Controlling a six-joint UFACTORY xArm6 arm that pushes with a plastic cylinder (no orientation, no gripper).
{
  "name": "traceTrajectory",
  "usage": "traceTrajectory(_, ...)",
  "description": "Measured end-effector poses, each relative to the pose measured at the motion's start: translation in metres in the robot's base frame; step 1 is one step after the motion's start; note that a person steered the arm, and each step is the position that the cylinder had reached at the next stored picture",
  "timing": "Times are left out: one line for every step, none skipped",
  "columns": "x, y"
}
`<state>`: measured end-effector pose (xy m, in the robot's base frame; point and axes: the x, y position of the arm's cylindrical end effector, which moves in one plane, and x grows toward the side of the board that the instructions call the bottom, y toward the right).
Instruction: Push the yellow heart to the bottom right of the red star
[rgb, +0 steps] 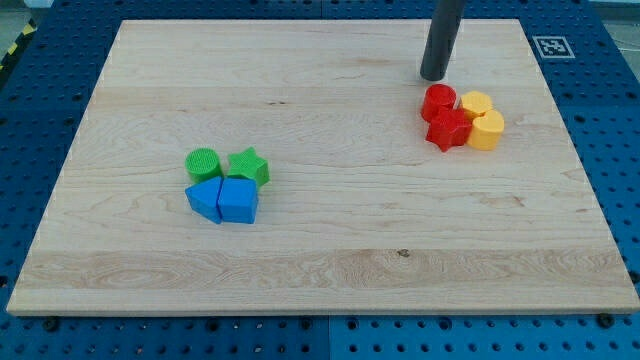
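Observation:
The red star (447, 130) lies at the view's right on the wooden board (320, 250). The yellow heart (487, 130) touches its right side. A red round block (438, 101) sits just above the star, and a yellow hexagon-like block (476, 103) sits above the heart; the four form a tight cluster. My tip (434, 76) stands just above the red round block, a small gap away, toward the view's top. It touches no block.
At the view's left middle is a second cluster: a green round block (203, 163), a green star (249, 165), a blue block (205, 198) and a blue block (238, 201). A blue pegboard surrounds the board.

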<state>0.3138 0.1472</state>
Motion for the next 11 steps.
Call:
traceTrajectory(0.006,0.01)
traceTrajectory(0.018,0.025)
traceTrajectory(0.034,0.053)
traceTrajectory(0.036,0.076)
traceTrajectory(0.075,0.076)
traceTrajectory(0.099,0.049)
traceTrajectory(0.098,0.039)
traceTrajectory(0.098,0.024)
traceTrajectory(0.097,0.006)
traceTrajectory(0.095,-0.002)
traceTrajectory(0.13,-0.003)
